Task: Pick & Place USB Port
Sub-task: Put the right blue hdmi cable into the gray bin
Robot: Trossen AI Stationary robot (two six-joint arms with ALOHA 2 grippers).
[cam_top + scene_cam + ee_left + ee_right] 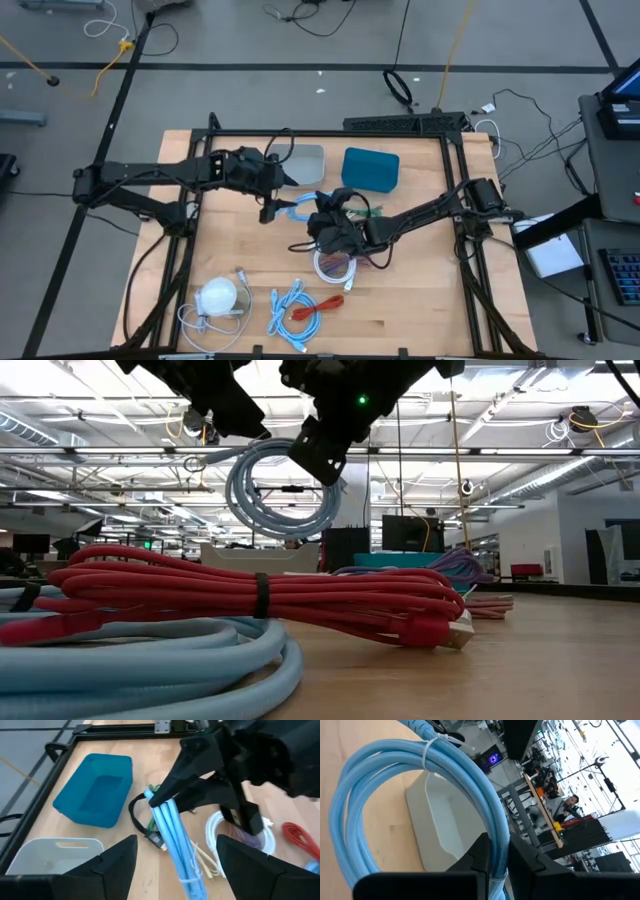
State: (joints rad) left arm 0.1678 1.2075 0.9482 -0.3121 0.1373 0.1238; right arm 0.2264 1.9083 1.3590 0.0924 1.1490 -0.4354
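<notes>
- My right gripper [499,851] is clamped on the coiled light-blue cable bundle [303,209], held up off the wooden table [420,300] near its middle; the low view shows the coil [283,485] hanging clear in the air.
- The coil hangs edge-on between the two arms. My left gripper [176,854], fingers spread wide and holding nothing, faces it, and the bundle's long side [175,840] runs straight down the gap between them.
- The pale grey bin [306,162] lies just beyond the coil, the teal plastic bin [370,168] beside it; my left arm is nearer the grey one.
- The cable's plug ends are hidden, so I cannot tell its connector type.
</notes>
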